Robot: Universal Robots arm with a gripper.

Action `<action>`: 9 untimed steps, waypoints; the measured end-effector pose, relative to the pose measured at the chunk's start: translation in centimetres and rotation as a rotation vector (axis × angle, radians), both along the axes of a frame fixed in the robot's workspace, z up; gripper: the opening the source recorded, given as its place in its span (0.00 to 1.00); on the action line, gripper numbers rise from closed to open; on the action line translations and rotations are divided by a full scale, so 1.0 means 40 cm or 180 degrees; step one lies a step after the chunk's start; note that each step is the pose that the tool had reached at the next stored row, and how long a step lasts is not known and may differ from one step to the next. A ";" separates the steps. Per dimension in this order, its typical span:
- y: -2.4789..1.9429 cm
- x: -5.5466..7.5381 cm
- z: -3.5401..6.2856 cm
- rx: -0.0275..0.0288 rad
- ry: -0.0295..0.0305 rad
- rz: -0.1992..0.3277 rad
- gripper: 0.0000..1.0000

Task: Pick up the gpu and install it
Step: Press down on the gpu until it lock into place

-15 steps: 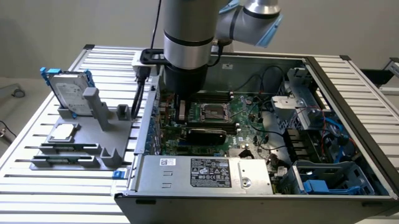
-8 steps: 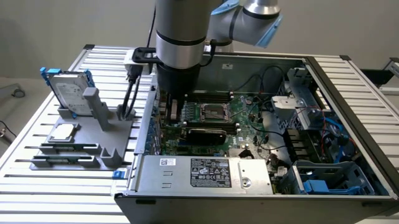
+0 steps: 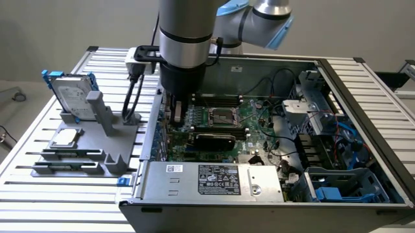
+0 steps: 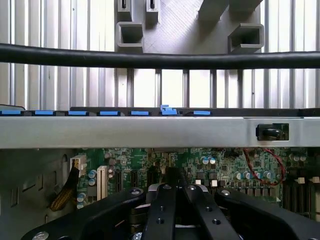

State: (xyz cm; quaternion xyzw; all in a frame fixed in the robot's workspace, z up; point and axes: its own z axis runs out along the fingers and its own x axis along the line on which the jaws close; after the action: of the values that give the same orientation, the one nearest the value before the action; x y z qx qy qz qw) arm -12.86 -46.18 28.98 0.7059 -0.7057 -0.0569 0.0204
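The gpu (image 3: 214, 141) stands on edge on the green motherboard (image 3: 259, 126) inside the open computer case. Its black glossy shroud faces the front, and its end points at the case wall on the exterior view's left. My gripper (image 3: 176, 114) hangs inside the case just behind and above that end of the card, close to the wall. In the wrist view the gripper (image 4: 175, 172) has its linkages drawn together and its fingertips meet, with nothing visible between them. Past the fingertips lie the board's expansion slots (image 4: 102, 181).
On the exterior view's left a grey stand (image 3: 97, 131) holds the silver hard drive with blue frame (image 3: 68, 94), a square processor chip (image 3: 66, 138) and memory sticks (image 3: 68, 154). The case wall (image 4: 150, 131) separates gripper and stand. The power supply (image 3: 211, 178) sits at the front; cables and drive cages (image 3: 337, 145) fill the right side.
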 end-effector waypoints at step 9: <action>0.000 -0.007 0.012 -0.0056 0.0029 0.0009 0.11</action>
State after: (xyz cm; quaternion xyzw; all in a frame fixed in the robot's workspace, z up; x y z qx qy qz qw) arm -13.13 -46.19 29.47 0.7064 -0.7051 -0.0539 0.0300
